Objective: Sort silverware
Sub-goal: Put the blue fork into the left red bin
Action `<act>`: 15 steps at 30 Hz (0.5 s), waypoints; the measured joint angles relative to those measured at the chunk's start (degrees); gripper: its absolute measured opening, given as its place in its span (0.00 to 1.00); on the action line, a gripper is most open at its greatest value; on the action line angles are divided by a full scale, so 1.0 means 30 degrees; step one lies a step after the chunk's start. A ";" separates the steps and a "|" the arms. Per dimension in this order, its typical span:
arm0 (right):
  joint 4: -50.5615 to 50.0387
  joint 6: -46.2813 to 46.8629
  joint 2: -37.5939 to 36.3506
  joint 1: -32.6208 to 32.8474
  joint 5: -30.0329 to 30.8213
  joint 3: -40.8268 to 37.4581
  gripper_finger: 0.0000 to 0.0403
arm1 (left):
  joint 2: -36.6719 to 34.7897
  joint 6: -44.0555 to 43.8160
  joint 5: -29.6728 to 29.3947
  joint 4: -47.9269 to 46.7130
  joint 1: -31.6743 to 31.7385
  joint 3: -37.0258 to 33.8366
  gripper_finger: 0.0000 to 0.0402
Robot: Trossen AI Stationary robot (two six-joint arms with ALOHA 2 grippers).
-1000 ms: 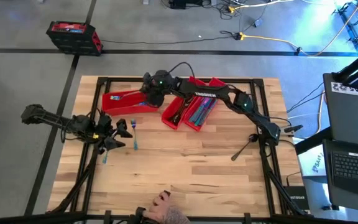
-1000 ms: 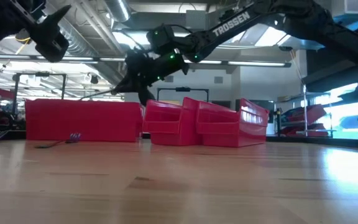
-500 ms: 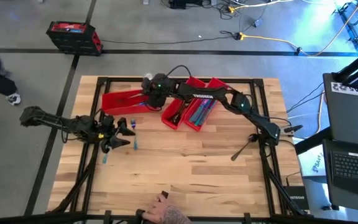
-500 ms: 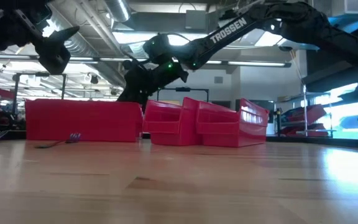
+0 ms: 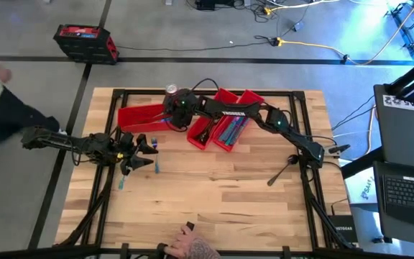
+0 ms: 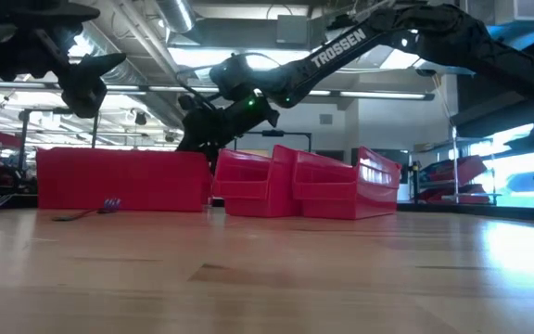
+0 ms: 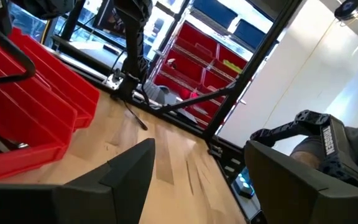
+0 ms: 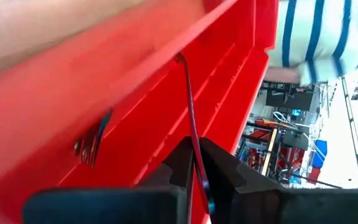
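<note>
High view: your right gripper (image 5: 169, 115) sits over the left red bin (image 5: 136, 120), fingers pinched together on a thin iridescent utensil (image 8: 190, 118) whose free end reaches out over the bin's floor; which kind of utensil it is you cannot tell. Another piece of silverware (image 8: 93, 142) lies flat in that bin just beyond the fingertips. Beside that gripper, toward its arm, two more red bins (image 5: 223, 124) stand side by side at a slant, holding blue and dark cutlery. Your left gripper (image 5: 142, 150) hangs above the light wooden tabletop (image 5: 214, 194), fingers spread apart and empty, with a blue fork (image 5: 155, 157) lying on the boards just beside its tips and a second blue piece (image 5: 121, 183) nearer its wrist. A dark utensil (image 5: 282, 171) lies alone, well away from both. A red soda can (image 5: 171, 90) stands behind the right gripper. Around the table the floor is grey, with a red-and-black case (image 5: 85, 42) on it and a person in a striped top (image 8: 316, 37) close by.
</note>
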 joint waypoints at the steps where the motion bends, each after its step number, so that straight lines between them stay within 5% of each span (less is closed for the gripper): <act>1: 0.0005 0.0000 0.0000 0.0000 0.0115 0.0000 0.02 | 0.0000 0.0032 -0.0011 0.0011 0.0000 0.0000 0.59; 15: 0.0426 0.0645 0.0000 0.0000 0.0067 0.0000 0.07 | 0.0000 -0.0893 0.0572 -0.0026 -0.0011 0.0000 0.59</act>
